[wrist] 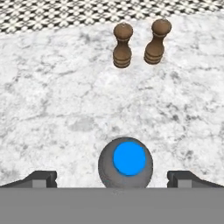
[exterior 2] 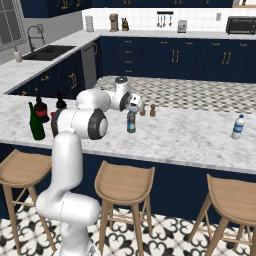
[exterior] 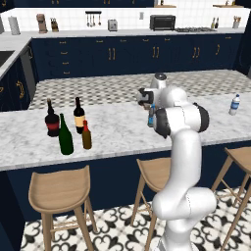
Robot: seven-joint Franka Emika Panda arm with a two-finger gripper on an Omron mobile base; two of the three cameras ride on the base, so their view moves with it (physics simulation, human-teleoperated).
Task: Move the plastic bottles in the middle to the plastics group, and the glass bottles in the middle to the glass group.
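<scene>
The claw (wrist: 112, 178) is released, its two tips wide apart at the bottom of the hand view, with the bluish bottle (wrist: 125, 162) standing between them, not touched. In the right base view this bottle (exterior 2: 131, 121) stands at the centre on the marble worktop (exterior 2: 190, 140), and the clear water bottle (exterior 2: 238, 127) is at the right.

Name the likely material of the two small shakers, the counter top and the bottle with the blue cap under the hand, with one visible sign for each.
Shakers: probably wood, brown with a turned, ringed shape and a dull sheen.
Counter top: looks like polished marble, white with grey veining.
Blue-capped bottle: likely plastic, bluish and translucent, with a dark label band.
</scene>
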